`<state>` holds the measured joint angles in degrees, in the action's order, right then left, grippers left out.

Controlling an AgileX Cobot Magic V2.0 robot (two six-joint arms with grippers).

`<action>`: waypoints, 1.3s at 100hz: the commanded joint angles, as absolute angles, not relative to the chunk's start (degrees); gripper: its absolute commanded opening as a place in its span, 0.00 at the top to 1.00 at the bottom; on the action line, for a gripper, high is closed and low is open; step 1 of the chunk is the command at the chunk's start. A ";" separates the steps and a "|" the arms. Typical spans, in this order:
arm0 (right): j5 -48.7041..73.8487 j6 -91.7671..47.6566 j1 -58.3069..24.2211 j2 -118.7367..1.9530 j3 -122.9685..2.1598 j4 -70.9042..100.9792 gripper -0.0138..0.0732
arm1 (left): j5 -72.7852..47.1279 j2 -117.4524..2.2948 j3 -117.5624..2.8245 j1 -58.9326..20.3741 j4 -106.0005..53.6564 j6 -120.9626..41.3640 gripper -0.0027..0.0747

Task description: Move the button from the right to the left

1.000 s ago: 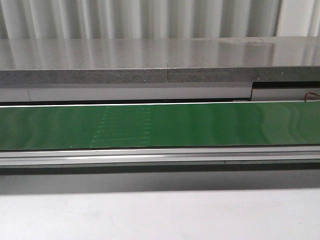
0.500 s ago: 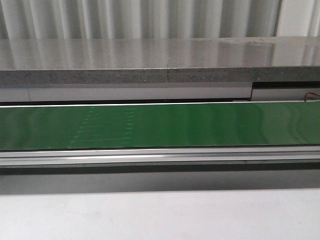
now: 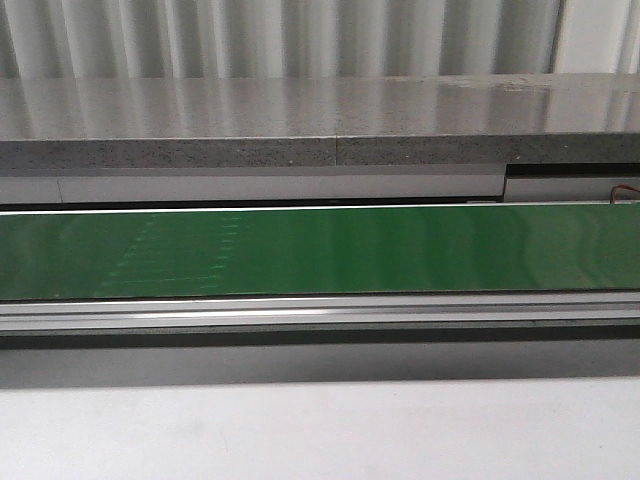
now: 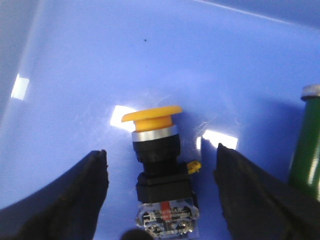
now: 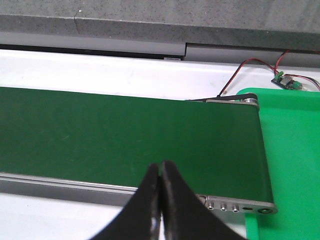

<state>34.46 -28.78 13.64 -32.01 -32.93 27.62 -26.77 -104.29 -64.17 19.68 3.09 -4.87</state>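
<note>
— Two claws logged. State of each?

— My left gripper (image 4: 160,195) was spread wide, its dark fingers (image 4: 70,200) standing either side of the button (image 4: 160,175) with a clear gap on both sides, touching nothing. My right gripper (image 5: 160,192) was pressed together, the two tips meeting with nothing between them.

— Where was the button?

— On a glossy blue surface (image 4: 100,65), under my left wrist camera, between the spread fingers. Its yellow-orange mushroom head pointed away from the fingers; behind the head sat a silver ring, then the black collar, then the contact block with clear casing and metal screws nearest the wrist. A small yellow tab stuck out from one side of the black body.

— Anything else near it?

— A green cylinder with a silver rim (image 4: 307,145) at the edge of the left wrist view, just beyond one finger. I could not tell what it was.

— And the right side?

— My closed right gripper hung over the near rail of a green conveyor belt (image 5: 125,135). A bright green tray (image 5: 295,165) adjoined the belt's end, with red and black wires (image 5: 250,70) running to a small board behind it. In the front view only the belt (image 3: 400,250) and a grey ledge (image 3: 300,120) showed, neither arm.
</note>
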 commanded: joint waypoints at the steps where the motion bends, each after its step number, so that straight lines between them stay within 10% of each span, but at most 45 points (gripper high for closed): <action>1: 30.59 -29.32 13.77 -31.98 -34.43 29.26 0.92 | -24.88 -98.99 -65.61 19.63 2.51 -4.75 0.38; 77: 30.59 -29.32 13.77 -31.98 -34.43 29.26 0.92 | -24.38 -62.66 -61.10 8.69 -0.85 -4.75 0.39; 130: 30.59 -29.32 13.77 -31.98 -34.43 29.26 0.92 | -21.56 -36.86 -47.58 1.20 -5.24 -4.75 0.57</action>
<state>34.46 -28.78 13.64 -32.01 -32.93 27.62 -26.31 -40.24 -47.57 2.08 -3.26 -4.97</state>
